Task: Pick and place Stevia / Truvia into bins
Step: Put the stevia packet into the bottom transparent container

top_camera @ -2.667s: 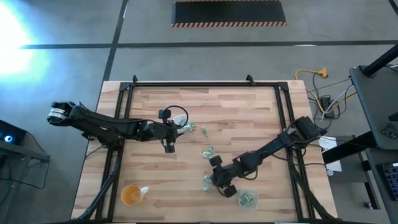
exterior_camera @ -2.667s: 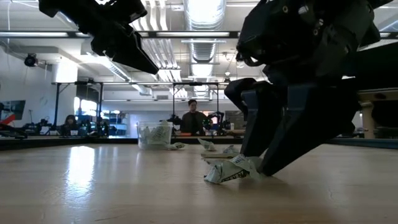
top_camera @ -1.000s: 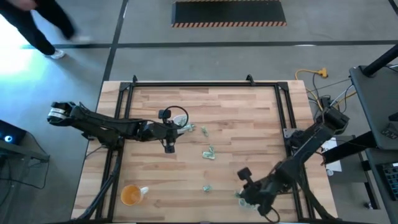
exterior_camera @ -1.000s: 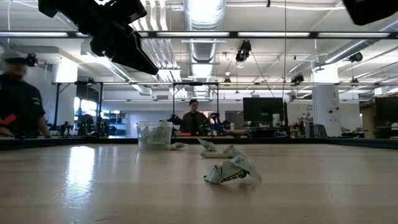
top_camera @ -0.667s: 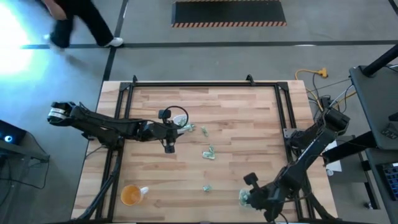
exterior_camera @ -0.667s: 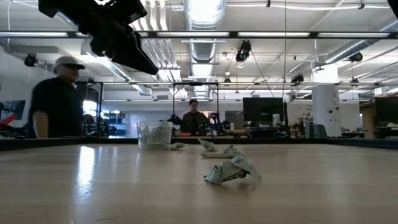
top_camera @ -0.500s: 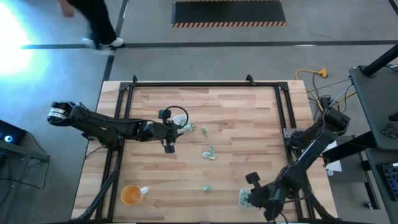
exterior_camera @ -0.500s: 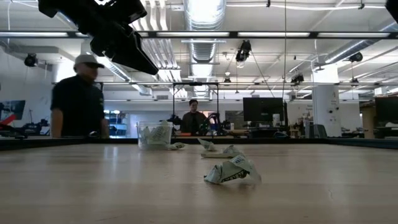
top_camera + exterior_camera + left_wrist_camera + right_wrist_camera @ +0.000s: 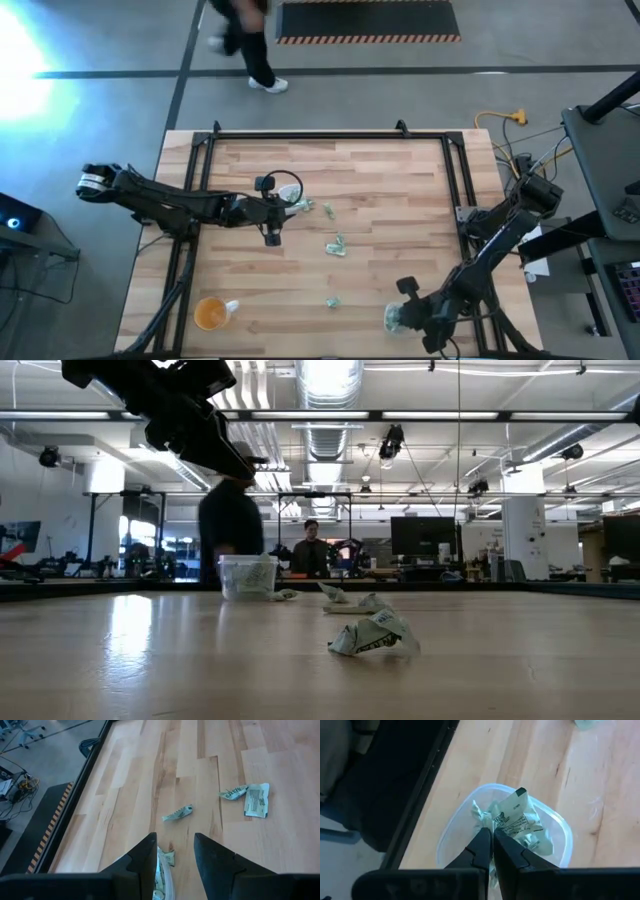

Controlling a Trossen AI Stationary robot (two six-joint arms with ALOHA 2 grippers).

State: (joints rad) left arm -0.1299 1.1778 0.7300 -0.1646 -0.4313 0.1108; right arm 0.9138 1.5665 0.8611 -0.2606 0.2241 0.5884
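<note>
the right tool [image 9: 492, 840] hangs over the clear bin [image 9: 551, 837] at the near right corner of the tabletop [image 9: 380, 200], its two fingers pressed together with the tips just above the crumpled packets [image 9: 516, 822] heaped inside — whether a packet is pinched between them cannot be told. in the high view that tool [image 9: 412, 318] sits right by this bin [image 9: 393, 318].

the left tool [image 9: 173, 851] waits over the other clear bin [image 9: 288, 187] toward the middle left, fingers apart, the rim showing between them. beyond it lie loose stevia packets [image 9: 178, 813] — one just past the tips, two more [image 9: 249, 797] farther out. one crumpled packet [image 9: 372, 633] lies nearest in the low view. a person [image 9: 231, 520] stands behind the far bin [image 9: 248, 576].
</note>
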